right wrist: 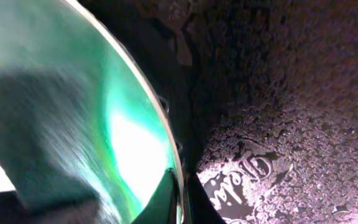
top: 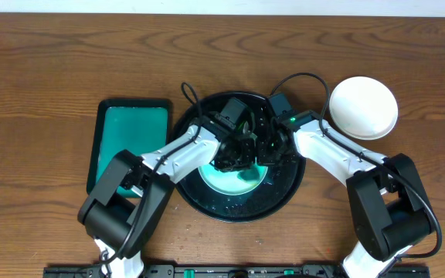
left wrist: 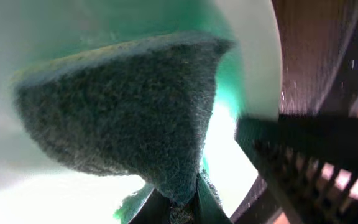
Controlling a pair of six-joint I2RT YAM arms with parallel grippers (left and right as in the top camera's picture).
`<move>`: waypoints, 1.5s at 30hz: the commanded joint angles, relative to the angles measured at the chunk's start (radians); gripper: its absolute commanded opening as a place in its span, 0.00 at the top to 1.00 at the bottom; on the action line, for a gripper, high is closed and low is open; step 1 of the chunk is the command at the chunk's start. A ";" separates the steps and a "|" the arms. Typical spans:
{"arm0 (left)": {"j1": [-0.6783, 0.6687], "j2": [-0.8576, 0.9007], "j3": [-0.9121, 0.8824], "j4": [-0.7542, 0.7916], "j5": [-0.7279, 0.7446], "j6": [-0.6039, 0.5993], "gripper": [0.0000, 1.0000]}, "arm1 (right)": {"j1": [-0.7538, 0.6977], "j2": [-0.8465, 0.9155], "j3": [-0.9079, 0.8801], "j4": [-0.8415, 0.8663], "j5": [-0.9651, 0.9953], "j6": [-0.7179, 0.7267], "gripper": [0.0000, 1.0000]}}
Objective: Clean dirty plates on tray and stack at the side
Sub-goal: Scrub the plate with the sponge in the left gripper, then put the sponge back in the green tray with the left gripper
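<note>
A teal-smeared plate (top: 238, 179) lies on the round black tray (top: 280, 202). My left gripper (top: 234, 154) is shut on a dark green scouring sponge (left wrist: 129, 115) and presses it on the plate (left wrist: 247, 56). My right gripper (top: 273, 148) is shut on the plate's rim (right wrist: 166, 134), its fingers (right wrist: 182, 199) clamped on either side of the edge. The tray's wet black floor (right wrist: 291, 93) lies beside the rim. A clean white plate (top: 363, 106) sits on the table to the right of the tray. A third plate is not in view.
A rectangular green tray with a black rim (top: 127, 139) lies on the wooden table left of the round tray. Both arms reach over the round tray's middle. Cables arch above the tray's far edge (top: 300, 77).
</note>
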 commanded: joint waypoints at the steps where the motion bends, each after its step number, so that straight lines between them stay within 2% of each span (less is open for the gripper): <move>1: 0.117 0.031 0.005 0.023 -0.323 -0.030 0.93 | 0.014 0.042 -0.029 -0.036 0.001 -0.003 0.99; 11: 0.270 0.030 0.005 -0.012 -0.372 -0.018 0.93 | 0.014 0.042 -0.029 -0.035 0.001 -0.003 0.99; 18: 0.256 -0.002 0.005 -0.150 -0.369 0.013 0.93 | 0.014 0.042 -0.029 -0.027 0.002 -0.003 0.99; 22: 0.219 -0.104 0.006 -0.238 -0.369 0.048 0.93 | 0.014 0.042 -0.029 -0.020 0.002 -0.003 0.99; 25: 0.208 -0.245 0.006 -0.310 -0.380 0.062 0.93 | 0.014 0.042 -0.029 -0.015 0.002 -0.003 0.99; 29: 0.233 -0.373 0.006 -0.358 -0.483 0.061 0.93 | 0.014 0.042 -0.029 -0.005 -0.005 -0.003 0.99; 34: 0.346 -0.421 0.005 -0.392 -0.584 0.068 0.93 | 0.014 0.042 -0.029 0.004 -0.022 -0.006 0.99; 41: 0.556 -0.357 0.005 -0.392 -0.581 0.080 0.93 | 0.014 0.042 -0.029 0.011 -0.024 -0.007 0.99; 45: 0.631 -0.259 0.005 -0.384 -0.503 0.135 0.93 | 0.014 0.042 -0.029 0.018 -0.024 -0.007 0.99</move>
